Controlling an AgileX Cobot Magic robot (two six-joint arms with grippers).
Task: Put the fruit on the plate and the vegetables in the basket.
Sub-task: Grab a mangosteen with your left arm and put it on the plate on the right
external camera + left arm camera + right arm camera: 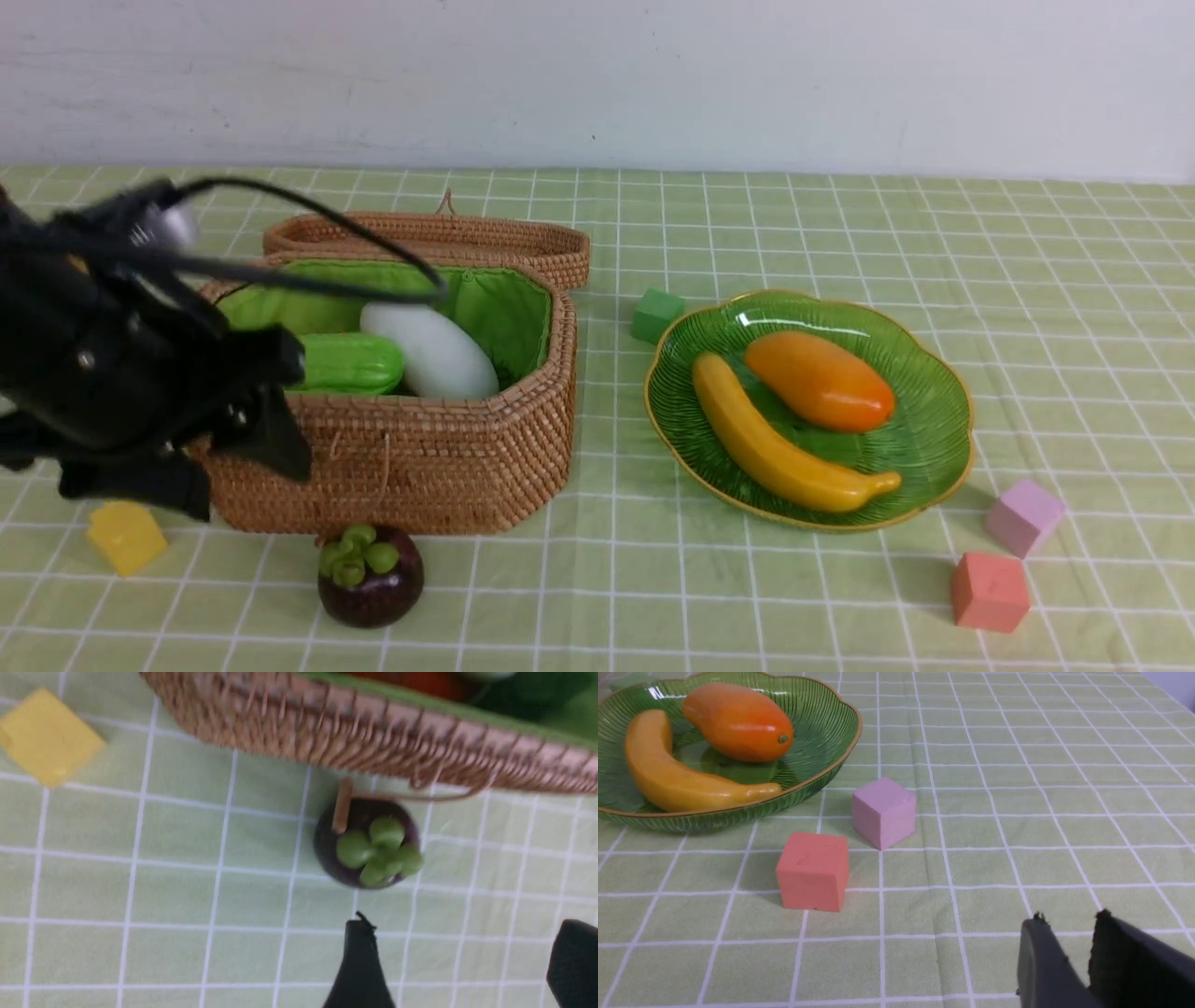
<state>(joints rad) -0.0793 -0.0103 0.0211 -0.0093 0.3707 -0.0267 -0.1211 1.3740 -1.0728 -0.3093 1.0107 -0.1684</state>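
The brown woven basket [420,448] holds a green cucumber [350,364] and a white oblong vegetable [434,355]; a blurred orange shape [420,679] also shows inside it. A dark purple mangosteen [371,579] sits on the cloth just in front of the basket. My left gripper [467,924] hovers open and empty a short way from the mangosteen [369,851], at the basket's left front corner. The green plate [934,439] carries the banana [775,448] and the orange mango [822,381]. My right gripper [1069,917] hangs over bare cloth, its jaws a narrow gap apart and empty.
The basket's lid [467,238] lies behind it. A yellow cube [126,537] sits left of the mangosteen and a green cube [656,315] between basket and plate. A lilac cube [883,812] and a red cube [812,870] lie near the plate's front right.
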